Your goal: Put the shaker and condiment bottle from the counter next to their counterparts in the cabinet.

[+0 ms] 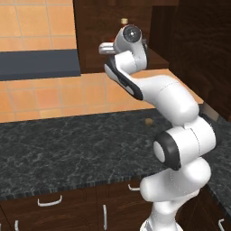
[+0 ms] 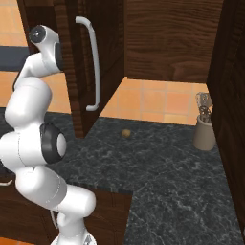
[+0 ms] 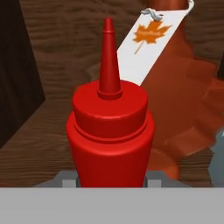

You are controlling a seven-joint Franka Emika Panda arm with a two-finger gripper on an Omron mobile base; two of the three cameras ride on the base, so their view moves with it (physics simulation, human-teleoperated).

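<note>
A: Where is the bottle (image 3: 109, 131)?

B: In the hand view the red bottle stands upright with its pointed nozzle up, held in the pincer (image 3: 111, 178), whose jaws are closed on its sides. It is inside the cabinet (image 3: 52, 52), over the wooden shelf (image 3: 39, 144).

A: What is near it?

B: Just behind it, a red-brown flask (image 3: 183, 100) with a white maple-leaf tag (image 3: 148, 39). At the far edge, part of a blue-grey shaker (image 3: 217, 157).

A: And the surface (image 1: 67, 144)?

B: Black and marbled; a small brown thing (image 2: 126, 133) lies on it, and a utensil pot (image 2: 205, 131) stands at its back edge.
</note>
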